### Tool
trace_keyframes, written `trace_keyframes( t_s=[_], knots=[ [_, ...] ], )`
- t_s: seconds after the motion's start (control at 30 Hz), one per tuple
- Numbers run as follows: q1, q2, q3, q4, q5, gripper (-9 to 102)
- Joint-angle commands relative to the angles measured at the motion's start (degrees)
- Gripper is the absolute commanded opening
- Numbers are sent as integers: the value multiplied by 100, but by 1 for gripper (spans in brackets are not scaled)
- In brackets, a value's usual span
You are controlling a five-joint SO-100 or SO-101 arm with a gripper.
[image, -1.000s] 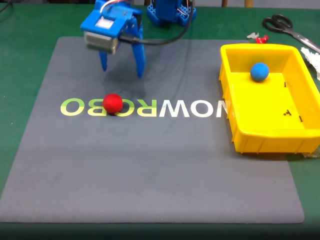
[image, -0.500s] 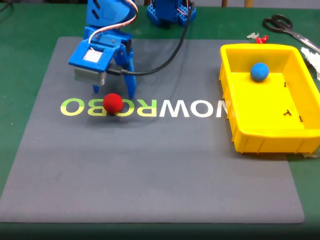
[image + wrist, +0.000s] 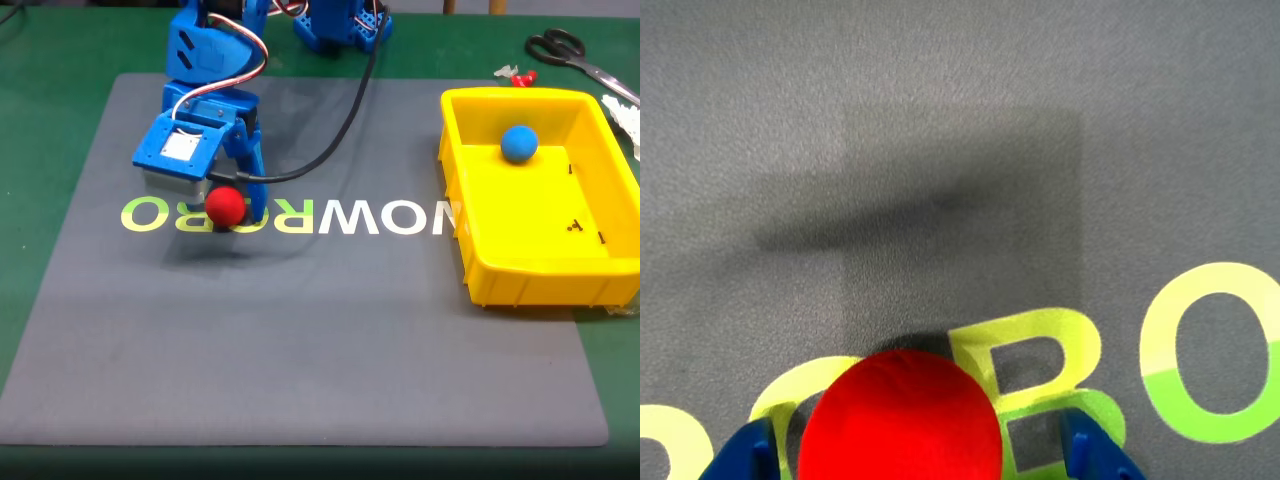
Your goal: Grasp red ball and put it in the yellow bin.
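With end effector (image 3: 228, 212) now dropped from above the mat to straddle red ball (image 3: 225, 205), fingers spread either side: ready to close, then carry to yellow bin (image 3: 470, 180).

The matte red ball (image 3: 900, 420) rests on a finely grained grey mat (image 3: 940, 120); the yellow bin (image 3: 480, 250) looks like glossy plastic.

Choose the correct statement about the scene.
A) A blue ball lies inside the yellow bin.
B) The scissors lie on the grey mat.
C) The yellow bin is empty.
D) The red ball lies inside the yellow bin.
A: in the fixed view the blue ball sits within the walls of the yellow bin, while the red ball is on the grey mat between the fingers of the claw.
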Motion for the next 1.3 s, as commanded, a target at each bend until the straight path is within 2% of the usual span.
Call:
trace_keyframes(
  t_s=[0.0, 0.23, 0.37, 0.5, 0.93, 1.27],
  knots=[
    [-44, 26, -457, -88, 26, 32],
    [-149, -62, -536, -88, 70, 24],
    [-193, -105, -545, -105, 79, 15],
    [-229, -149, -545, -123, 88, 0],
    [-229, -79, -562, -141, 97, 0],
    [-422, 1011, -527, 114, 308, 0]
  ],
)
